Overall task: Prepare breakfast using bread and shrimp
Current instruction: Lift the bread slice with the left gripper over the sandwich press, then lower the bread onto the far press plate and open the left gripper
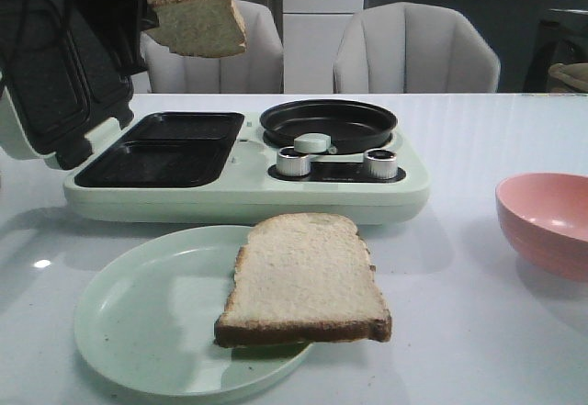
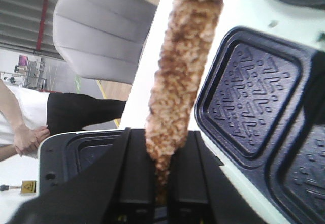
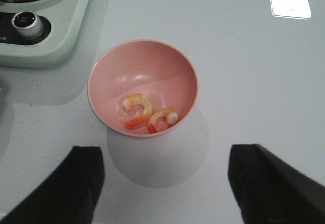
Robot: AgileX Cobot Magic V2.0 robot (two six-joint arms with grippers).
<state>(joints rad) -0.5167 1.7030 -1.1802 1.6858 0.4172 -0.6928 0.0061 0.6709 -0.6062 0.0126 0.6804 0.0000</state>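
My left gripper (image 2: pixel 161 155) is shut on one bread slice (image 2: pixel 183 71) by its edge. It holds the slice in the air (image 1: pixel 197 19) above the back left of the breakfast maker (image 1: pixel 248 162), whose black sandwich plates (image 1: pixel 170 148) lie open. The second bread slice (image 1: pixel 303 281) lies on the pale green plate (image 1: pixel 138 331) and overhangs its right rim. Two shrimp (image 3: pixel 138 109) (image 3: pixel 162 118) lie in the pink bowl (image 3: pixel 142 61), which also shows at the right edge of the front view (image 1: pixel 547 221). My right gripper (image 3: pixel 165 183) is open and empty above the table, short of the bowl.
The maker's lid (image 1: pixel 55 84) stands open at the left. A round black pan (image 1: pixel 329 122) and two silver knobs (image 1: pixel 294 161) are on its right half. Two grey chairs (image 1: pixel 413 51) stand behind the table. A person (image 2: pixel 25 117) stands beyond the table in the left wrist view.
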